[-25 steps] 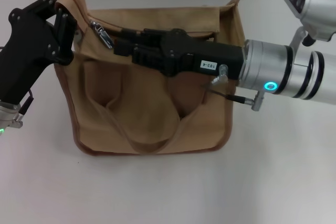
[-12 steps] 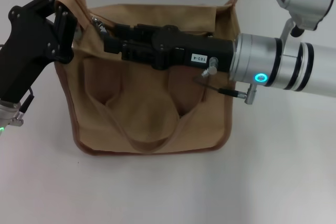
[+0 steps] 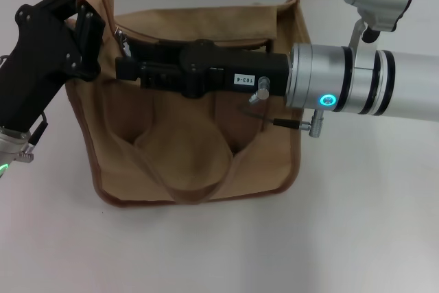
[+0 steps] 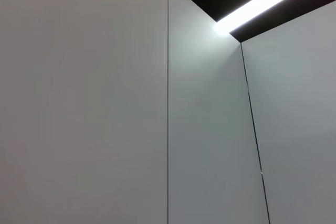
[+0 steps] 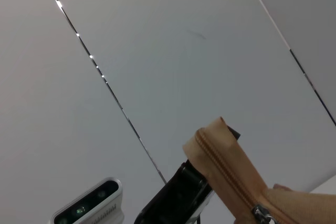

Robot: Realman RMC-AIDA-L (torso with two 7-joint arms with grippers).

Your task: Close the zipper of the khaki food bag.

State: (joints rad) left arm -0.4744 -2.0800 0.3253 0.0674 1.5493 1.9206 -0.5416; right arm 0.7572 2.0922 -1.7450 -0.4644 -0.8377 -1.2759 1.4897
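The khaki food bag (image 3: 192, 142) lies on the white table, its top panel at the far side. My left gripper (image 3: 86, 15) is shut on the bag's far left top corner and holds it up. My right gripper (image 3: 122, 68) reaches leftward across the top panel, its fingers open at the left end of the zipper. The silver pull tab (image 3: 122, 35) glints just beyond its tip. The right wrist view shows the raised corner with the zipper line (image 5: 226, 166), the pull tab (image 5: 261, 214) and the left gripper (image 5: 178, 192) behind.
The bag's looped handle (image 3: 185, 169) lies flat on its front. Bare white table (image 3: 343, 238) lies to the right of the bag and in front of it. The left wrist view shows only wall panels and a ceiling light (image 4: 262, 3).
My right gripper has moved left along the bag's top toward the left gripper, and the pull tab has stayed about where it was. The left gripper has stayed on the corner.
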